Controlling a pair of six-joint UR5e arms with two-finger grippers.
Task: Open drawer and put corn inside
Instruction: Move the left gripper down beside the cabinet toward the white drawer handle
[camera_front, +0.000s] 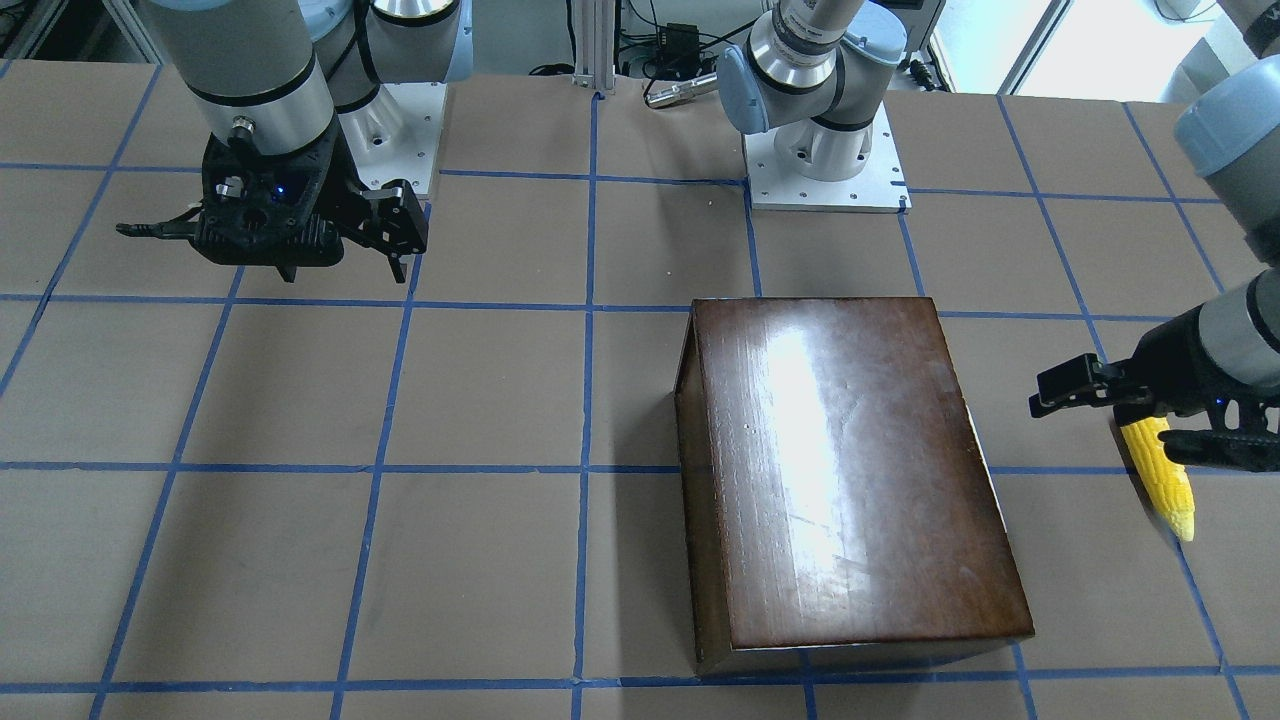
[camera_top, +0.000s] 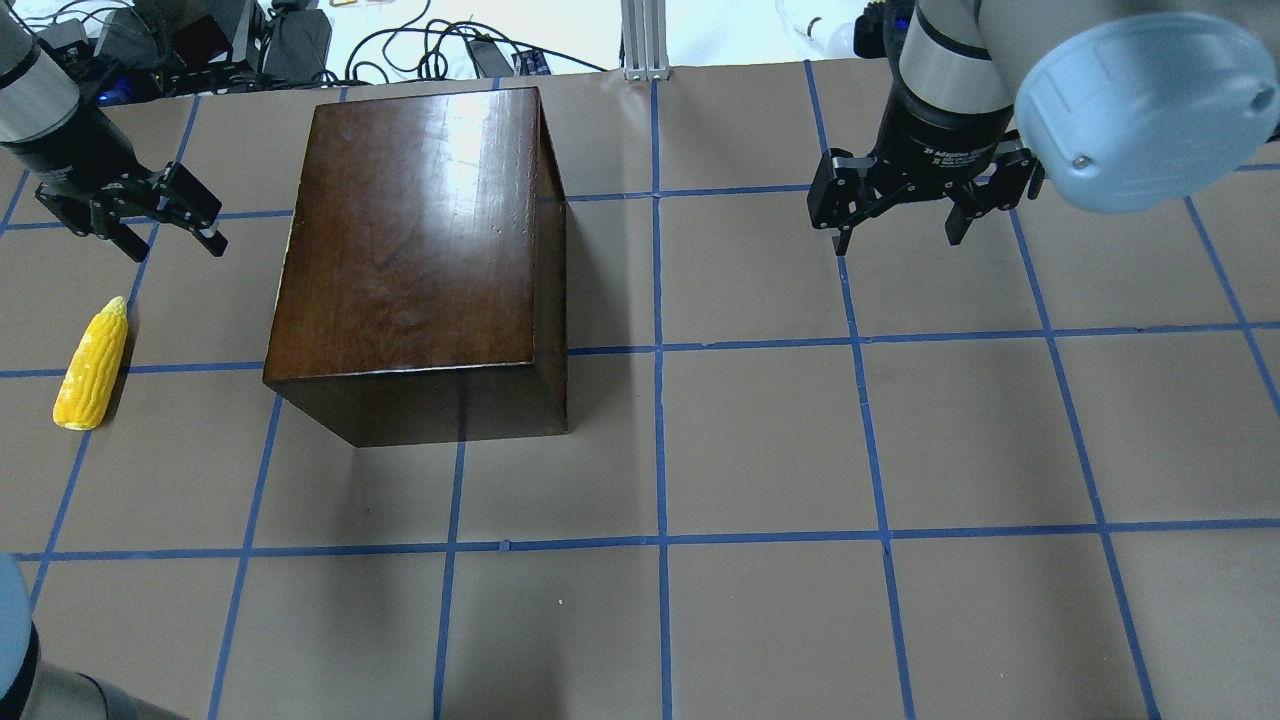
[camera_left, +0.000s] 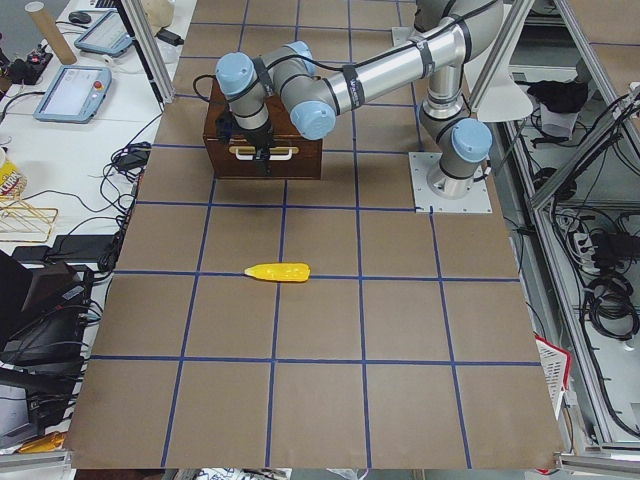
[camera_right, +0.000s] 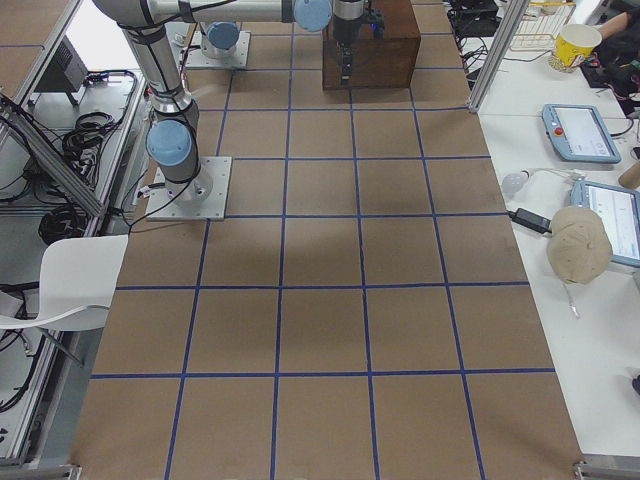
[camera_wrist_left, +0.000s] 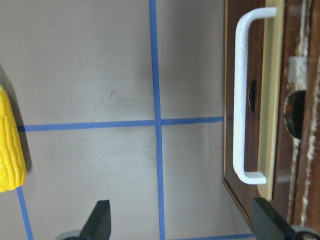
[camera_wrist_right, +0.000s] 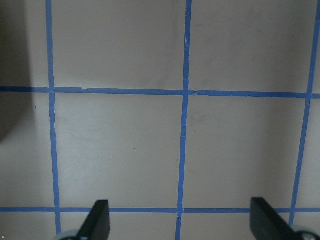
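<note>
The glossy dark-brown box (camera_top: 410, 230) stands left of the table's middle, also seen in the front view (camera_front: 850, 470). Its drawer front (camera_wrist_left: 256, 130) with a white handle (camera_wrist_left: 241, 100) faces my left side and looks shut. The yellow corn (camera_top: 92, 365) lies on the table left of the box, apart from it, and shows in the front view (camera_front: 1160, 480) and at the left wrist view's edge (camera_wrist_left: 10, 150). My left gripper (camera_top: 172, 243) is open and empty, above the table between the corn and the drawer front. My right gripper (camera_top: 897, 240) is open and empty, far right of the box.
The table is brown paper with a blue tape grid (camera_top: 660, 350). The arm bases (camera_front: 825, 170) stand at the robot's edge. Cables and devices (camera_top: 300, 40) lie beyond the far edge. The right wrist view shows only bare table (camera_wrist_right: 185, 125).
</note>
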